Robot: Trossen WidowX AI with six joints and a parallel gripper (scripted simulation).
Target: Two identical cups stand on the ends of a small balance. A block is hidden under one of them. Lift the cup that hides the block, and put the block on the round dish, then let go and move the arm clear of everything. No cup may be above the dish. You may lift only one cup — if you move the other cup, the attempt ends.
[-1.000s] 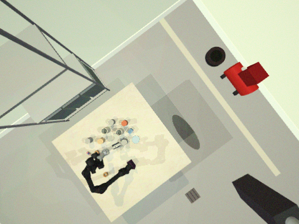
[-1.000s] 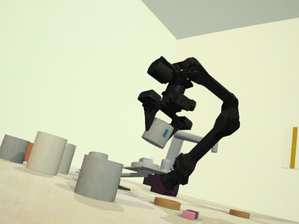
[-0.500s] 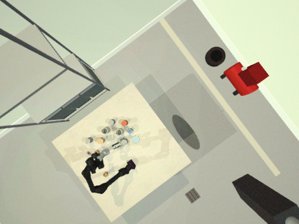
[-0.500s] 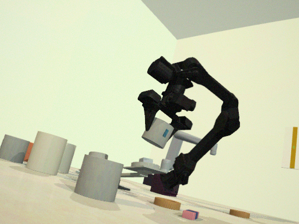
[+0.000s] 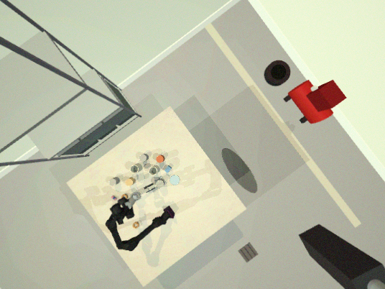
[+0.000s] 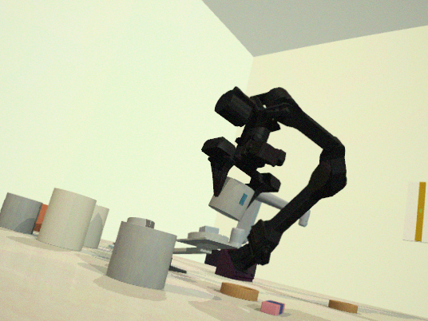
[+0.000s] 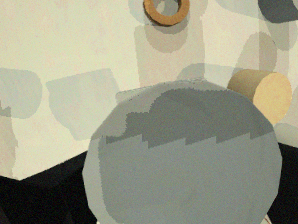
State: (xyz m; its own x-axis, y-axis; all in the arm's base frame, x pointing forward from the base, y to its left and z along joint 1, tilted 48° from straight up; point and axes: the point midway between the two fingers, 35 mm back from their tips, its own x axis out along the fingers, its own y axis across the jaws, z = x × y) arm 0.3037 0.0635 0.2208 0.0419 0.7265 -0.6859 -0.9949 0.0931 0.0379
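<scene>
My gripper (image 6: 233,200) is shut on a pale grey cup (image 6: 228,204) (image 7: 190,185) with a small blue mark. It holds the cup tilted in the air; its flat end fills the lower middle of the wrist view. Beyond it in the exterior view is a low grey structure (image 6: 189,241), which looks like the balance, with a small pale block (image 6: 209,229) on a flat disc. The other cup cannot be told for certain among the grey round things. A pale blue disc (image 5: 174,180), perhaps the round dish, lies right of them in the top view, with no cup seen above it.
A grey cylinder (image 6: 140,255), a cream cylinder (image 6: 68,221) and an orange one (image 5: 160,158) stand around, with a yellow-topped one (image 5: 129,181) (image 7: 272,97). Two brown rings (image 6: 239,291) (image 6: 343,306) and a pink and blue block (image 6: 271,307) lie nearby. A pale bent pipe (image 6: 275,201) rises behind the cup.
</scene>
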